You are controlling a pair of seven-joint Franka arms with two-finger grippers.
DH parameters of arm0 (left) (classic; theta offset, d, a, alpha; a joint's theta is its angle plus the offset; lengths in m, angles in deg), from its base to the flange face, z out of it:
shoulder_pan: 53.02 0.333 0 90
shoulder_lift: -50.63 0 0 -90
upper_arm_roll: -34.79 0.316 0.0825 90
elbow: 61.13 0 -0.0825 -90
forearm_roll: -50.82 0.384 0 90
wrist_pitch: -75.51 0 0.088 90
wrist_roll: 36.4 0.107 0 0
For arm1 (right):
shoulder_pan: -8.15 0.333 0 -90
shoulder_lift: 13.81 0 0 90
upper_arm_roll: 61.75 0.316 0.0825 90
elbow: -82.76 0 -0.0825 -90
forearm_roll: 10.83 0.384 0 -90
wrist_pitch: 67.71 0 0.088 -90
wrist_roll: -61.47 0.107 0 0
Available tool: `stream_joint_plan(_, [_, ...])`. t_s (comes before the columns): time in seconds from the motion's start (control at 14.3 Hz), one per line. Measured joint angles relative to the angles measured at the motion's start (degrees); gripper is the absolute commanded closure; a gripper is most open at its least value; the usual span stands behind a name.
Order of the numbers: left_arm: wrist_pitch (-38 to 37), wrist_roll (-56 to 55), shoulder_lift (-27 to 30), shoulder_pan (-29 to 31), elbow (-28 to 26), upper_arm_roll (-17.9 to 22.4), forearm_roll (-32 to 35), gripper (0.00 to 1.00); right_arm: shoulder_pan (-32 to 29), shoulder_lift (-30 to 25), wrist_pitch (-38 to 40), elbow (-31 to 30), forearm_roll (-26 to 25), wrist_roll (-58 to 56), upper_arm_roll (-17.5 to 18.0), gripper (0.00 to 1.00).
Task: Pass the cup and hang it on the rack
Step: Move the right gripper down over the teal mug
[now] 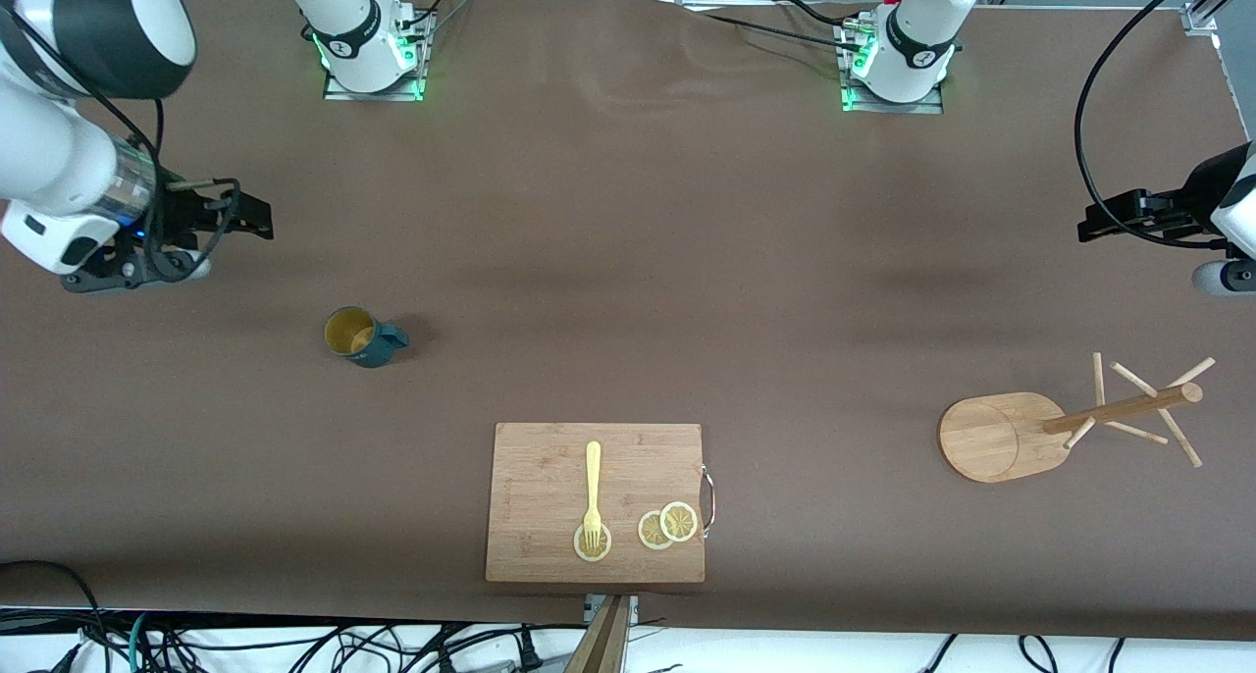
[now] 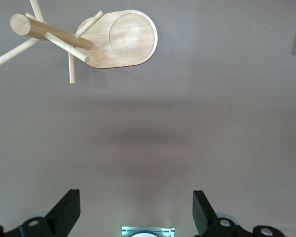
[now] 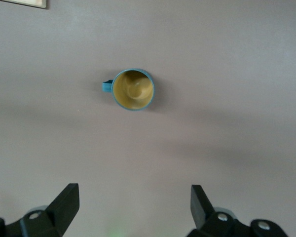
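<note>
Toward the right arm's end of the table the cup (image 1: 362, 336) stood upright, its handle pointing at about three o'clock in the front view, free to be picked up. The right gripper (image 3: 133, 210) hung over bare table beside it, fingers spread and empty. The left gripper (image 2: 136, 212), likewise spread, waited above the table near the rack (image 1: 1065, 426), probably to receive the cup; the rack stood on its base toward that arm's end, its pegs bare.

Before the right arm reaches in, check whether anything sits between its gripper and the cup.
Nothing visible does. The right gripper hangs open over bare table toward the right arm's end, and the cup stands upright alone, nearer the front camera, with only brown table between them.
</note>
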State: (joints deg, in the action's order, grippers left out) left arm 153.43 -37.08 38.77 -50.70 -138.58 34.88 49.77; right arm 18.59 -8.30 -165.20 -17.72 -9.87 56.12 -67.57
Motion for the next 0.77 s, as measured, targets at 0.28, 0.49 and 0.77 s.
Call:
stream_joint_plan(0.28, [-0.1,0.0,0.0,0.0,0.0,0.0,0.0,0.00,0.0,0.6,-16.2,-10.8,0.0,-0.1,0.0,0.00])
stream_joint_plan(0.49, [-0.1,0.0,0.0,0.0,0.0,0.0,0.0,0.00,0.0,4.0,-24.9,-15.2,0.0,-0.3,0.0,0.00])
stream_joint_plan(0.77, [-0.1,0.0,-0.1,0.0,0.0,0.0,0.0,0.00,0.0,9.5,-29.5,-15.5,0.0,-1.8,0.0,0.00])
